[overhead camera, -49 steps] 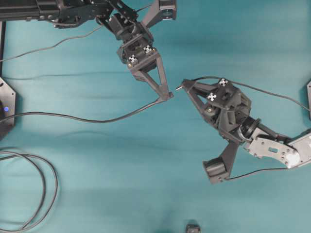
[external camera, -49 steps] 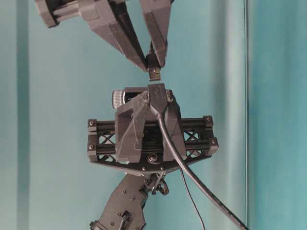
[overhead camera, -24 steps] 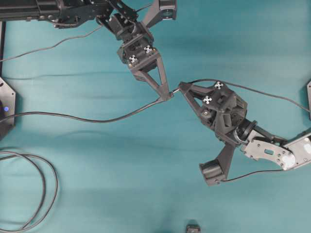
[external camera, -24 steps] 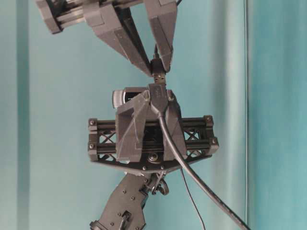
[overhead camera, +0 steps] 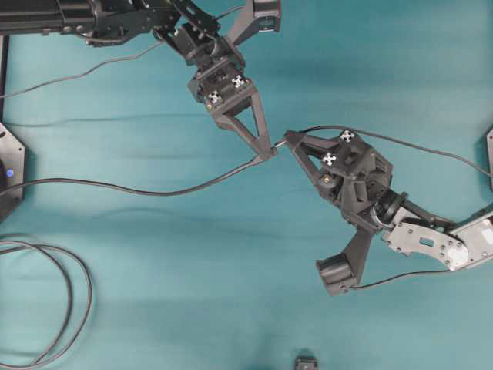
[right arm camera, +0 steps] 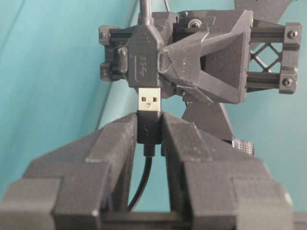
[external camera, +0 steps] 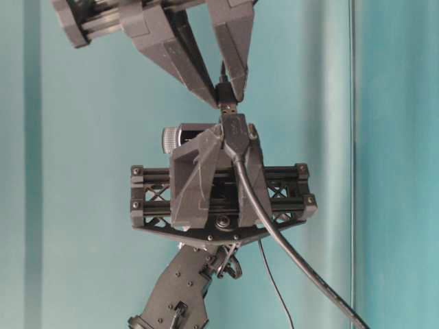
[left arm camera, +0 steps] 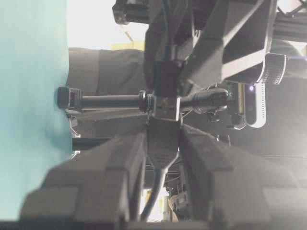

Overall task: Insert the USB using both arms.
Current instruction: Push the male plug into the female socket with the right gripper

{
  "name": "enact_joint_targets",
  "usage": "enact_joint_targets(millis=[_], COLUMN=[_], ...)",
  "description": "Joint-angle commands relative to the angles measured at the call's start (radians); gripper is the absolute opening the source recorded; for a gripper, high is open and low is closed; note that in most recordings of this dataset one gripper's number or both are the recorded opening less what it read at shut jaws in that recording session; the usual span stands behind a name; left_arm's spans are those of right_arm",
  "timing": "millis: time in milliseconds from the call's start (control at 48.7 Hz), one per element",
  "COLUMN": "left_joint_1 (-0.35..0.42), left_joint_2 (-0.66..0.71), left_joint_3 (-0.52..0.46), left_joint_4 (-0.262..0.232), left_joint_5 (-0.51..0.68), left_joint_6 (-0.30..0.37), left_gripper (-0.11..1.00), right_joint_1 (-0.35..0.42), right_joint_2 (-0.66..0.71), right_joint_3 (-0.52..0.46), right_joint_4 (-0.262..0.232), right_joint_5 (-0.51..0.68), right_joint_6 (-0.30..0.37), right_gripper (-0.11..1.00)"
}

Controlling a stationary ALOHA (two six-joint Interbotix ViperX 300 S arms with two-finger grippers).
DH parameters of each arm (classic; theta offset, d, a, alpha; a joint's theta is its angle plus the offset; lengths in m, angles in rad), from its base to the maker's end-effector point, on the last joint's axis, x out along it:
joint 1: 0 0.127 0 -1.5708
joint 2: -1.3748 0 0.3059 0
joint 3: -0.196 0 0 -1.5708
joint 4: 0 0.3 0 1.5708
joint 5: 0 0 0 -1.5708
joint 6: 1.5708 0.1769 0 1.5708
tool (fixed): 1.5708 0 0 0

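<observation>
The USB (right arm camera: 148, 101), a dark plug with a silvery tip, is pinched in my right gripper (right arm camera: 149, 120), which is shut on its body. Its tip meets the mouth of a dark socket (right arm camera: 144, 60), and most of the metal still shows. My left gripper (left arm camera: 163, 128) is shut on that socket (left arm camera: 163, 139), with the USB tip (left arm camera: 165, 106) straight ahead of it. Overhead, the left gripper (overhead camera: 267, 153) and the right gripper (overhead camera: 288, 140) meet tip to tip above the teal cloth. At table level the USB (external camera: 226, 103) sits just above the socket (external camera: 236, 130).
The socket's thick cable (overhead camera: 115, 187) trails left to a black hub (overhead camera: 9, 173) with a blue light. A looped loose cable (overhead camera: 77, 301) lies at the lower left. A small dark object (overhead camera: 306, 361) sits at the bottom edge.
The right gripper moved left with the USB and the gap between plug and socket closed. The tip now touches the socket's mouth. Both grips are unchanged.
</observation>
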Motion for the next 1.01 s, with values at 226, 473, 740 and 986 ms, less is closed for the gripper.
enact_joint_targets(millis=[226,473,740,986], left_joint_1=[0.009,0.009,0.009,0.005], left_joint_2=[-0.015,-0.017,-0.023,-0.020], left_joint_3=[-0.012,-0.012,-0.012,-0.012], left_joint_4=[-0.003,-0.003,-0.002,-0.003], left_joint_5=[-0.003,-0.008,0.009,0.008], left_joint_6=[-0.011,-0.011,-0.014,-0.012], left_gripper=[0.22,0.22,0.22,0.22], right_joint_1=[0.025,0.026,0.032,0.032], right_joint_2=[-0.011,-0.011,-0.011,-0.011], right_joint_3=[-0.011,-0.011,-0.006,-0.008], right_joint_4=[-0.006,-0.006,0.006,0.006], right_joint_5=[0.003,0.003,0.005,0.003], right_joint_6=[0.006,0.006,0.006,0.006], right_gripper=[0.18,0.18,0.18,0.18])
